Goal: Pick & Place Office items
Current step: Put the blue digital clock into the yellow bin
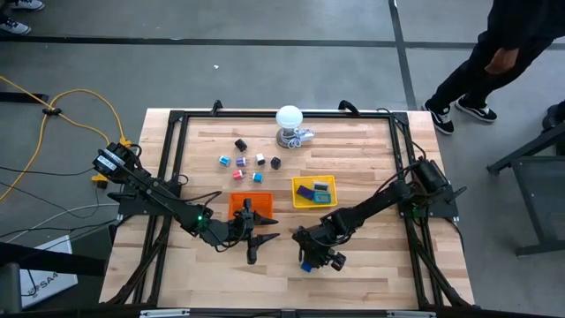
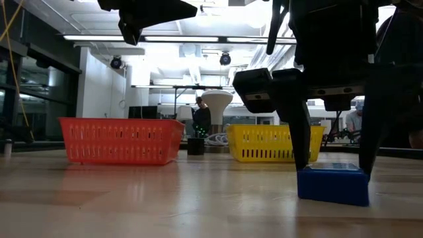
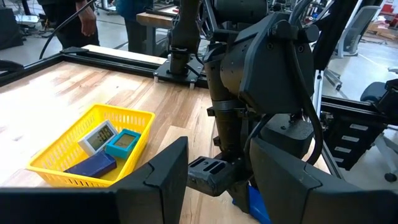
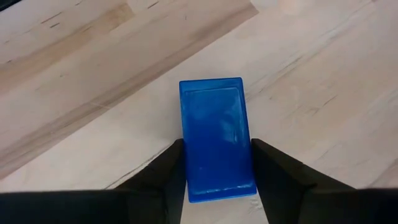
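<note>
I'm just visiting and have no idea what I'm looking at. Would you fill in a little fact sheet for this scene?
Right gripper: down at the table, fingers on either side of a flat blue block lying on the wood
Left gripper: raised off the table, near the orange tray, holding nothing visible
Yellow tray: holds three flat blocks, grey, teal and dark blue
Small pieces: scattered behind the trays
White ball on a metallic base: at the far edge
</note>
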You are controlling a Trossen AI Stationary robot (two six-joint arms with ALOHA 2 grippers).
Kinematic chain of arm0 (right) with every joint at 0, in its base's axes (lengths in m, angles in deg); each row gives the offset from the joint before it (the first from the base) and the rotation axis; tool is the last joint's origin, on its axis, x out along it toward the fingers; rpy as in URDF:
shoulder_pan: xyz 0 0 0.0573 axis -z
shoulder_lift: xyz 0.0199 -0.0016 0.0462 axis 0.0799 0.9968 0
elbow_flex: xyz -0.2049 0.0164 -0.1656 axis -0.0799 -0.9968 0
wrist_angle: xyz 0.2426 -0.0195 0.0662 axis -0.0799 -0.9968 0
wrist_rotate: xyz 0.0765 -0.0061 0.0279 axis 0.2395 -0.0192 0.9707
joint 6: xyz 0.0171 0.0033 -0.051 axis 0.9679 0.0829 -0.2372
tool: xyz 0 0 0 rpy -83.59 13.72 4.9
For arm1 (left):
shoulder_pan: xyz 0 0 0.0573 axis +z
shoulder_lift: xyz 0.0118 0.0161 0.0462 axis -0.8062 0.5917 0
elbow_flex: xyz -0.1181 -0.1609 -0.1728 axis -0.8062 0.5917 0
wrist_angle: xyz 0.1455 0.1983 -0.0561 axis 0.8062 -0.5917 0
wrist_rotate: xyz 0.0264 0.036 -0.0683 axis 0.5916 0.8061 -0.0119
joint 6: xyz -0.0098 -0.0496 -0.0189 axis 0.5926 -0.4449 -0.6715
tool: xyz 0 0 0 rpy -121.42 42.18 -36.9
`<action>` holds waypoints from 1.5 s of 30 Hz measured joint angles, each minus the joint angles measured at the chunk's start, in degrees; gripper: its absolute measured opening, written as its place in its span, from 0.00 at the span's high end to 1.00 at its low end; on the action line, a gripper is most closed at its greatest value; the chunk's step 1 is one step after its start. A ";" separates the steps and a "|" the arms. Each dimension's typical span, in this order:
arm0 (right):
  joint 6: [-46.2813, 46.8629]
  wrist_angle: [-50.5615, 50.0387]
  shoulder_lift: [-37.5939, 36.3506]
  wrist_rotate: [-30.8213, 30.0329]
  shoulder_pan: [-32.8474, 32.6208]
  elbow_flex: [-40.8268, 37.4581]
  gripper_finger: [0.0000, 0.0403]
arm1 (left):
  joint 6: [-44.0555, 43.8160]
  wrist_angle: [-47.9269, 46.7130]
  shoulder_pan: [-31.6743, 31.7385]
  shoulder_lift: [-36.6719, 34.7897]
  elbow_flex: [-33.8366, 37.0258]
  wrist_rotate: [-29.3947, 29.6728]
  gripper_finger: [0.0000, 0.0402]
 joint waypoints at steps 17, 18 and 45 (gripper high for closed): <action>5.17 -4.16 -13.44 -3.61 12.81 0.07 0.63 | 0.22 0.22 0.00 0.00 0.00 0.02 0.59; 6.21 -5.77 -14.34 -3.61 14.19 -0.03 0.63 | 0.22 0.30 -0.01 0.00 0.00 0.01 0.59; 11.36 -12.63 -15.45 -10.71 27.28 -5.72 0.63 | 0.08 1.73 0.00 0.00 0.02 0.02 0.59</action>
